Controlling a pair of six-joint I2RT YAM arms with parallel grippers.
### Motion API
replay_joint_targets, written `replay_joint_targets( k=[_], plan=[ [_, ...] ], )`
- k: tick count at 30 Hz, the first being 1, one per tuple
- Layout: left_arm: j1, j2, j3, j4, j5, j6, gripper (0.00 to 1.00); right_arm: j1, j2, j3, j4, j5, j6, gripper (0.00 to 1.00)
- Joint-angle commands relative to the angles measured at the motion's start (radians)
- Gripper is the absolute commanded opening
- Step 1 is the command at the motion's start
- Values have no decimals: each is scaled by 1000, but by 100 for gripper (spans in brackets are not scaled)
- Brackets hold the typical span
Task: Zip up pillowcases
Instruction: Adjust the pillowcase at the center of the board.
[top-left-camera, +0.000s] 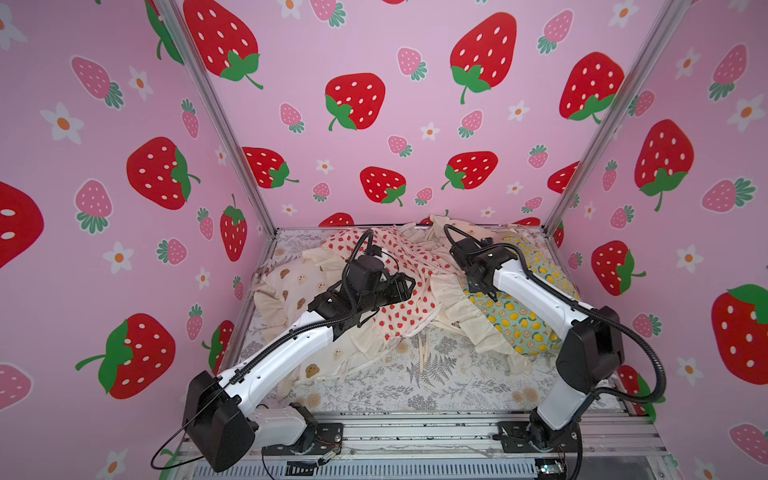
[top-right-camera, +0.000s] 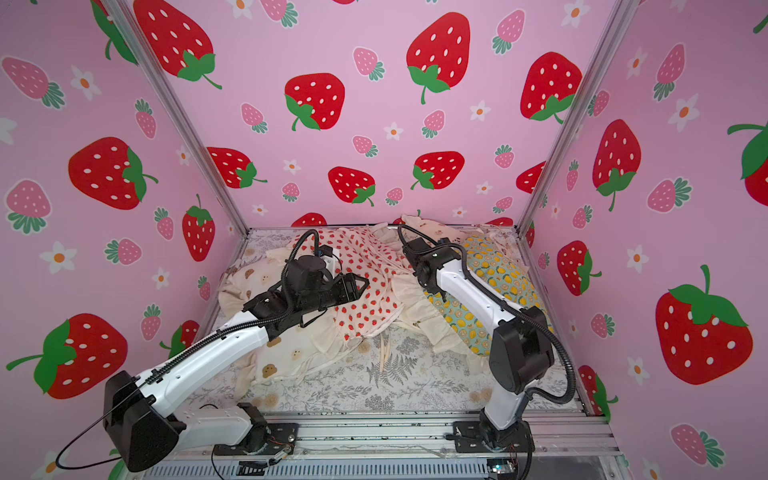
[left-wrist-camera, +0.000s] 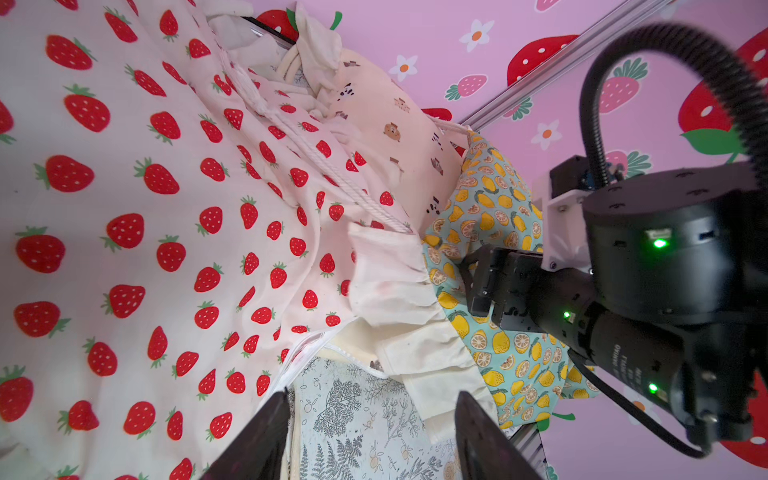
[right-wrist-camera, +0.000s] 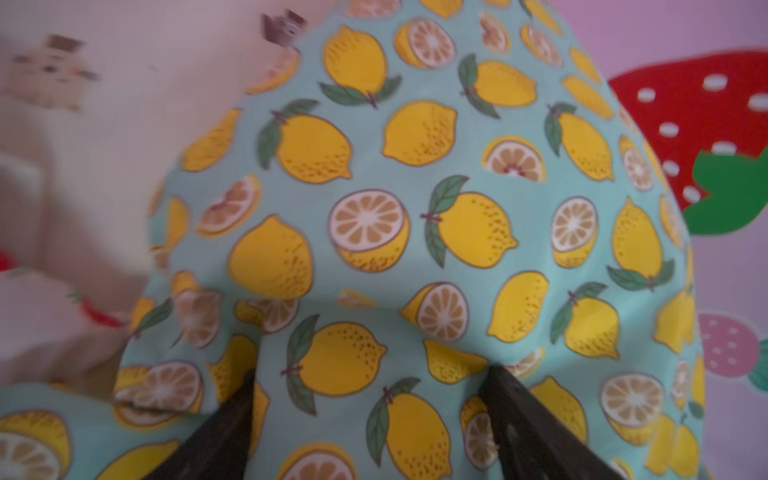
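Observation:
Four ruffled pillowcases lie heaped at the back of the table. The strawberry one (top-left-camera: 399, 309) is in the middle, the lemon one (top-left-camera: 515, 322) on the right, the brown-bear one (top-left-camera: 291, 286) on the left, and the cream small-bear one (top-left-camera: 461, 226) at the back. My left gripper (left-wrist-camera: 372, 401) hangs open over the strawberry case, with only the fern sheet between its fingers. My right gripper (right-wrist-camera: 370, 380) is open, its fingers (right-wrist-camera: 245, 386) pressed into the lemon pillowcase (right-wrist-camera: 374, 208) with a bulge of the fabric between them.
A grey fern-print sheet (top-left-camera: 436, 374) covers the table. Pink strawberry walls with metal posts (top-left-camera: 582, 174) close in the left, right and back. The arm bases sit on the front rail (top-left-camera: 415, 432). A twisted cord (left-wrist-camera: 332, 170) runs across the strawberry fabric.

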Motion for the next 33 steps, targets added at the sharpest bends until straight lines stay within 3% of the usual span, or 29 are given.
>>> replay_joint_targets(
  k=[1,5,12,16,18,20,24,28,33],
  plan=[
    [3,15,19,-15,15,18,66,-91,-102,-85,78,17,-26,66],
    [2,33,34,-16,25,23,66,-209,-201,-165,163,10,-89,43],
    [-74,127,88,22,69,21,65,-410,-196,-180,291,-67,-199,40],
    [-122,217,124,82,76,2,65,-439,-178,-154,290,-110,-219,38],
    [-152,290,168,97,77,5,65,-439,-201,-150,287,-159,-219,45],
    [-170,360,214,124,84,13,65,-435,-225,-140,264,-230,-216,62],
    [-189,488,292,170,73,29,63,-395,-296,-153,220,-283,-211,83],
    [-198,587,358,209,70,45,63,-365,-369,-136,151,-334,-198,91],
    [-204,706,422,223,37,51,62,-293,-454,-143,97,-399,-167,94]
  ],
)
